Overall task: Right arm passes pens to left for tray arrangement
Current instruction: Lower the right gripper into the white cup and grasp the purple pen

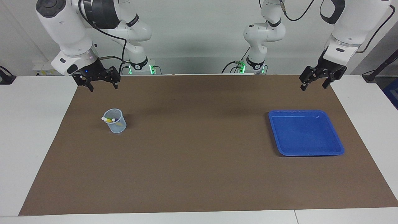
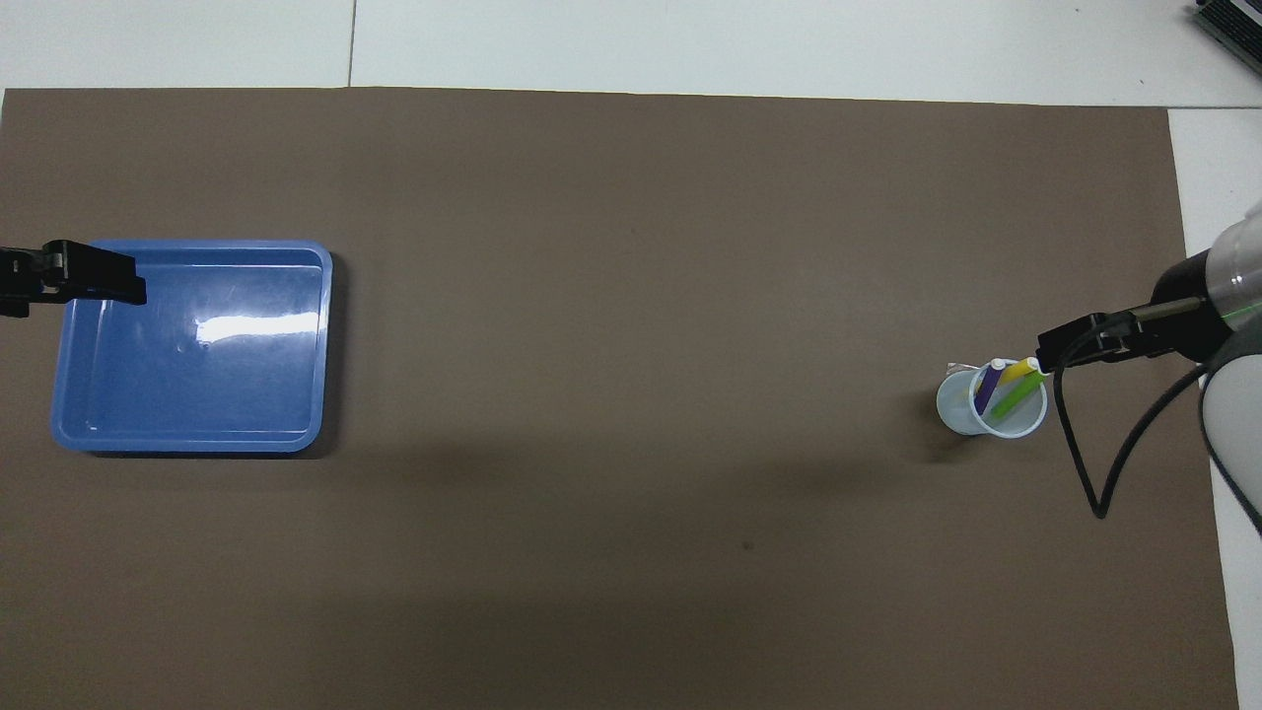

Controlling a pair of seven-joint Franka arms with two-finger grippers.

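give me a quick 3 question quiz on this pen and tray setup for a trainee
1. True or false: the blue tray already holds a pen.
2. Where are the three pens? A) in the mesh cup B) on the brown mat C) in the left gripper
3. Fill in: the right gripper is up in the air, holding ____.

Key: 1 false. 2 A. 3 nothing.

A brown mat [image 1: 199, 161] covers most of the white table [image 1: 31, 130], whose bare top shows around the mat's edges. On the mat, toward the right arm's end, stands a small pale blue mesh cup [image 1: 115, 121], upright.
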